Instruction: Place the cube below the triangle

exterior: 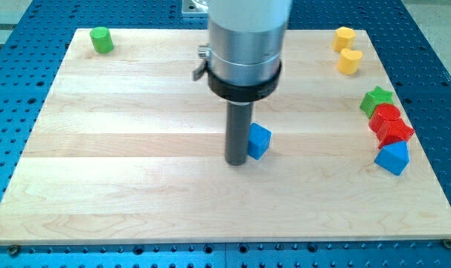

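Note:
A blue cube [259, 140] sits near the middle of the wooden board [136, 186]. My tip [236, 161] rests on the board right against the cube's left side. A blue triangle block [393, 157] lies at the view's right edge, well to the right of the cube and slightly lower in the view. The rod's wide grey and black body hides the board above the tip.
Two red blocks [389, 125] and a green star [377, 99] are stacked close above the blue triangle. Two yellow blocks [347, 50] sit at the top right. A green cylinder [101, 40] sits at the top left.

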